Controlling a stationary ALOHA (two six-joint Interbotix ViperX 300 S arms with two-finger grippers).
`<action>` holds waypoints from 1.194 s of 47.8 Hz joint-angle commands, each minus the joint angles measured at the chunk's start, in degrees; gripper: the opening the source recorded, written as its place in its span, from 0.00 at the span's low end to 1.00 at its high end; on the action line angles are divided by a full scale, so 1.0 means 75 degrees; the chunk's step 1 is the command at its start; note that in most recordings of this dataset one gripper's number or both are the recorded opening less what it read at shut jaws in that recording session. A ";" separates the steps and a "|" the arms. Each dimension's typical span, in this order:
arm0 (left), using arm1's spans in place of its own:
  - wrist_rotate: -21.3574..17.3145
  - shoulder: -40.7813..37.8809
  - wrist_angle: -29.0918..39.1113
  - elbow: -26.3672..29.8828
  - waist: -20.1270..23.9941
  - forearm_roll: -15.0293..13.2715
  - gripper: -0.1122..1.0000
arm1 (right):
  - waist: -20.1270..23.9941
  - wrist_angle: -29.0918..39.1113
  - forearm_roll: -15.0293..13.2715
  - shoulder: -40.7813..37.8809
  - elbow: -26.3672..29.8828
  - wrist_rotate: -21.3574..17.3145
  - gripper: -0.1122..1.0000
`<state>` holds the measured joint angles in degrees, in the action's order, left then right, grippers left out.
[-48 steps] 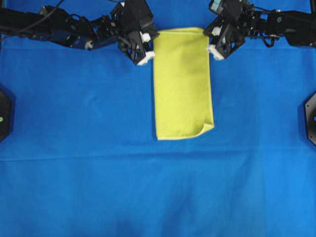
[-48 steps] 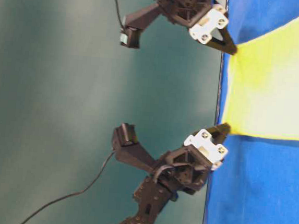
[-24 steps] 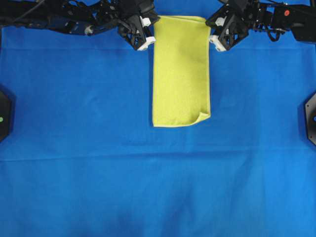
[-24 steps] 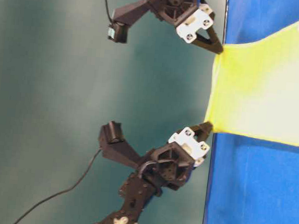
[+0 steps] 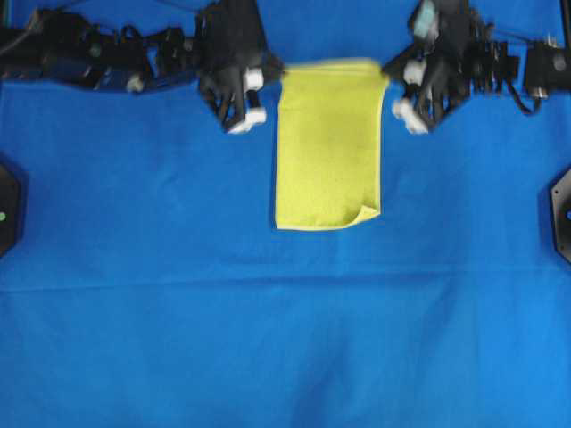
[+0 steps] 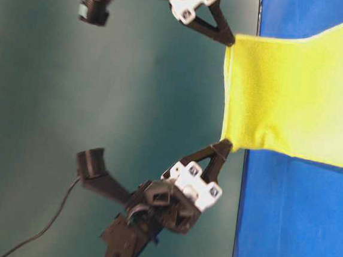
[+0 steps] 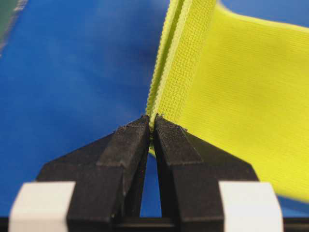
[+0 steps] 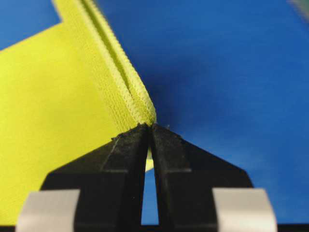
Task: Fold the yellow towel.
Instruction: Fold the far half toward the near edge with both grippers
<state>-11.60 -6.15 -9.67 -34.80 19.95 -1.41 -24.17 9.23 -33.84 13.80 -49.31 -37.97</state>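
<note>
The yellow towel (image 5: 326,152) is a long doubled strip on the blue tablecloth, with its near right corner turned over. Its (image 6: 264,94) far edge is lifted off the table, stretched taut between both grippers. My left gripper (image 5: 278,69) is shut on the far left corner, where the doubled hem (image 7: 178,63) runs up from the closed fingertips (image 7: 152,118). At the far right corner my right gripper (image 5: 385,69) is shut on the hem (image 8: 116,82), pinching it at the tips (image 8: 148,126). The towel's near end rests flat on the cloth.
A blue cloth (image 5: 285,339) covers the whole table, with a faint crease running across it just past the towel's near end. Black fixtures sit at the left edge (image 5: 7,205) and right edge (image 5: 562,214). Both arms stretch along the far side.
Both grippers first dragged the towel away, then rose and came back toward the near side with the far edge. That edge now hangs higher above the table; the near end stays put.
</note>
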 commanded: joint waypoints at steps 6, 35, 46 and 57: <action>0.0293 0.0527 0.0176 -0.0387 -0.0691 0.0000 0.15 | 0.0855 0.0199 0.0023 0.0516 -0.0293 -0.0527 0.14; 0.0762 -0.0152 0.0234 -0.0762 -0.2625 0.0000 0.15 | 0.2707 0.0434 0.0035 -0.0668 -0.0340 -0.2086 0.14; 0.0832 -0.0410 -0.0199 -0.0738 -0.2836 -0.0012 0.15 | 0.2988 0.0398 0.0035 -0.0832 -0.0281 -0.2250 0.14; 0.0832 -0.0457 -0.0281 -0.0703 -0.2848 0.0000 0.15 | 0.3000 -0.0070 0.0035 -0.0832 -0.0281 -0.2262 0.14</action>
<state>-5.45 -10.37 -11.51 -40.87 -1.05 -1.41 -1.76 9.67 -33.66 7.21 -52.21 -54.93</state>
